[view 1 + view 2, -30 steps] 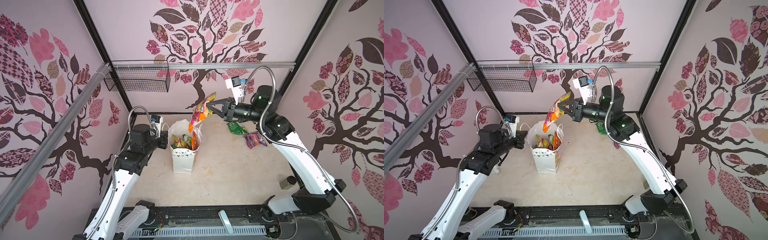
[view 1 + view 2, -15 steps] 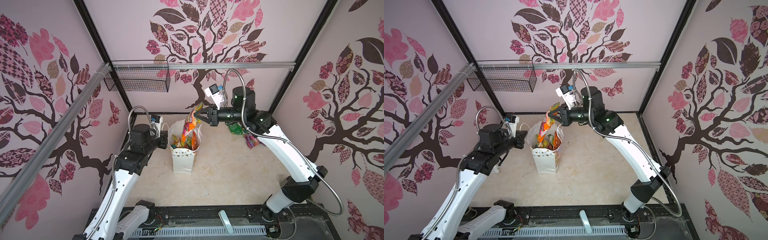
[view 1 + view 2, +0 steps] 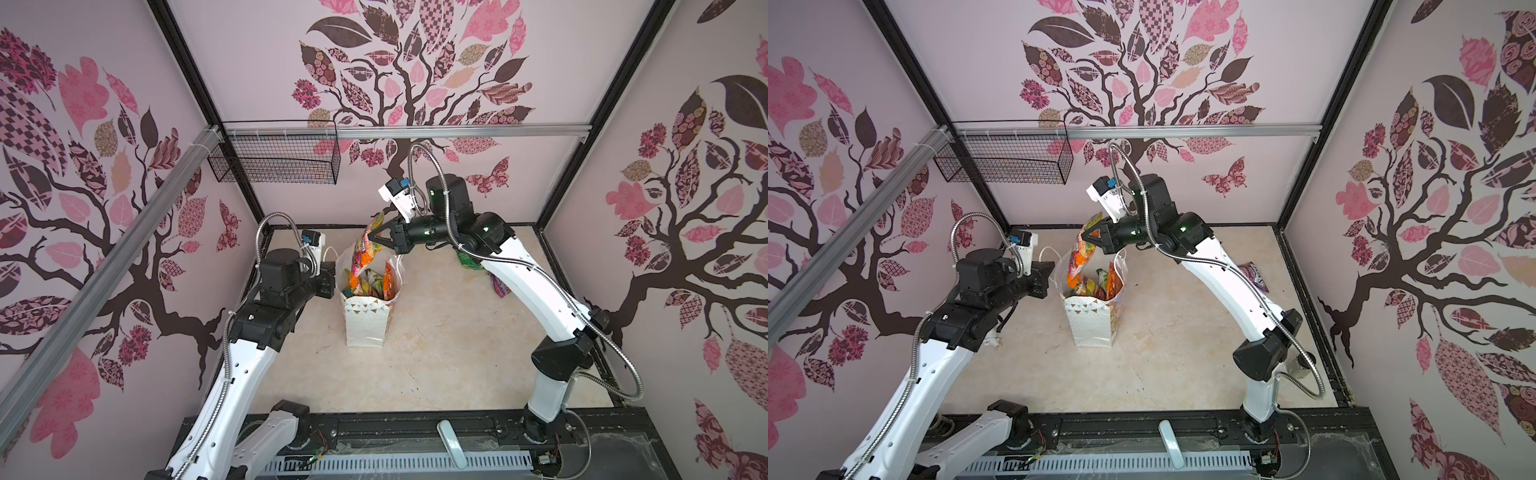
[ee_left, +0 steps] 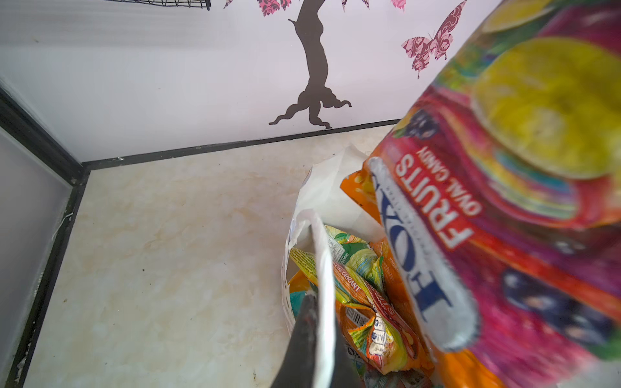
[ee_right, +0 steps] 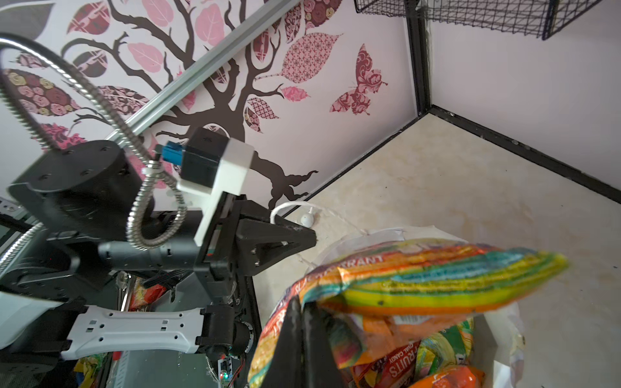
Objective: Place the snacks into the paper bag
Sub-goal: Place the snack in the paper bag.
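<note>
The white paper bag [image 3: 365, 324] [image 3: 1092, 328] stands upright on the table with several snacks [image 3: 374, 282] [image 4: 366, 295] inside. My left gripper [image 3: 332, 276] [image 4: 319, 302] is shut inside the loop of the bag's string handle. My right gripper [image 3: 372, 237] [image 5: 302, 305] is shut on the top edge of an orange and rainbow FOX'S pouch [image 3: 360, 257] [image 3: 1079, 259] [image 4: 504, 201] [image 5: 437, 282]. That pouch hangs over the bag's mouth with its lower end at the opening. Two more snacks lie at the back right, a green one [image 3: 467, 259] and a purple one [image 3: 500, 286] [image 3: 1254, 274], both partly hidden by the right arm.
A black wire basket [image 3: 274, 162] hangs on the back wall at the left, under a metal rail [image 3: 457, 131]. The bag's string handle [image 5: 292, 206] loops out around the left gripper. A small jar [image 3: 1296, 366] shows partly behind the right arm's elbow.
My right arm has swung left with the pouch, from right of the bag to over its mouth, and the pouch now hangs lower. The left arm and bag have not moved.
</note>
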Available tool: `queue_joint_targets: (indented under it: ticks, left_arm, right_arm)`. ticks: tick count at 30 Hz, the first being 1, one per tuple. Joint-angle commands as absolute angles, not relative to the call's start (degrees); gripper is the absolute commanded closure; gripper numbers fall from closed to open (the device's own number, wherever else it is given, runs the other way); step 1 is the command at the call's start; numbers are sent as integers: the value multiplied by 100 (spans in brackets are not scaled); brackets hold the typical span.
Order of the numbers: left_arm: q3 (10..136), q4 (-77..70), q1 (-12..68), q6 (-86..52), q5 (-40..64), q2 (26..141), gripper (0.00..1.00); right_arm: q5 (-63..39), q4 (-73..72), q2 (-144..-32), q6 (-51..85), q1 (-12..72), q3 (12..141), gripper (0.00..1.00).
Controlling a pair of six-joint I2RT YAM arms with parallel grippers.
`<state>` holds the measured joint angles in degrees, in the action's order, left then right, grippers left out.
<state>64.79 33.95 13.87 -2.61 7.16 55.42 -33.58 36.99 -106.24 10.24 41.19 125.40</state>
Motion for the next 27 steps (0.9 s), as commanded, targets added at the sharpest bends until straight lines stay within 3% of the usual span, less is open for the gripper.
queue_joint_targets:
  ticks: [1,18,27]
  left_arm:
    - [6379,3142,1389,-240,687,5385,100]
    - [6391,3158,1391,-224,645,5303,100]
    - [6390,3138,1381,-255,703,5324,100]
  right_arm:
    - [-3108,3603,-10863,821,4147,12828,100]
    - [-2425,3850,-11009,477,4248,12773,100]
    - [-2081,4014,-10898,352,4293,12788,83]
